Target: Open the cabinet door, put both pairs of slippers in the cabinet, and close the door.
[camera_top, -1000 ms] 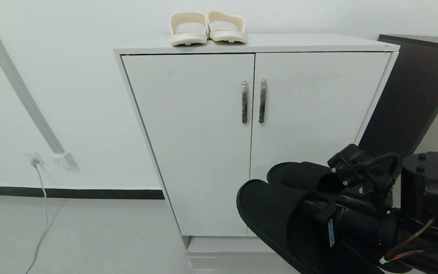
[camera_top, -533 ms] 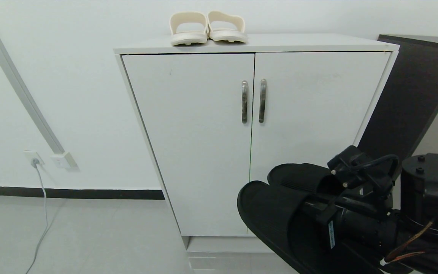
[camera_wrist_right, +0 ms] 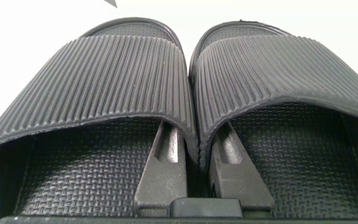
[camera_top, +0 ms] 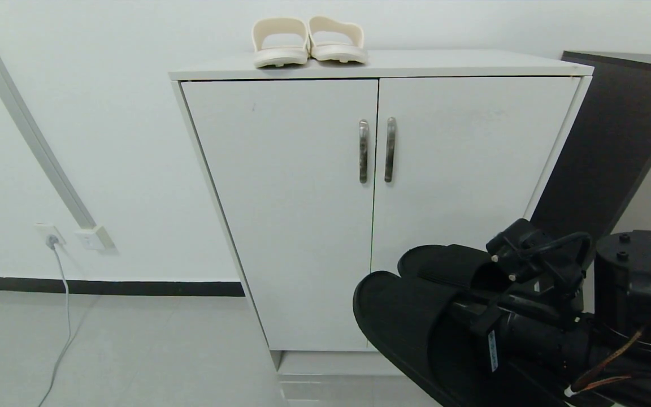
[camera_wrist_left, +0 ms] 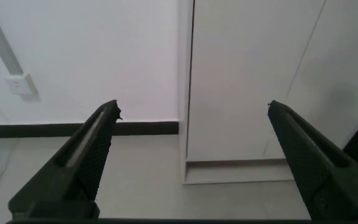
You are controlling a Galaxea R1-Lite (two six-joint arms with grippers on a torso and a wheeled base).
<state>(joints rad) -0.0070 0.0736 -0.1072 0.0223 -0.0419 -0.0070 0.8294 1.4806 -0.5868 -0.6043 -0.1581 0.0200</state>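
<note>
Fingers (camera_wrist_right: 161, 171) of the right gripper (camera_wrist_right: 196, 140) pinch the touching inner walls of a pair of black ribbed rubber slippers (camera_top: 410, 305), low before the shut white two-door cabinet (camera_top: 280, 198). Empty, the left gripper (camera_wrist_left: 191, 109) gapes wide. Both cream moulded slippers (camera_top: 308, 42) sit on the cabinet's top, left of centre.

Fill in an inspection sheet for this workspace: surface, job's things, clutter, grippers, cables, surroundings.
Surface: cabinet top, white, flat.
Job's things: cabinet doors both shut; cream slippers side by side on top; black slippers held low before the right door.
Clutter: nothing seen.
Grippers: right gripper shut on both black slippers' inner edges; left gripper open, empty.
Cables: grey cable runs from wall socket to floor.
Surroundings: white wall; dark panel at the right.
</note>
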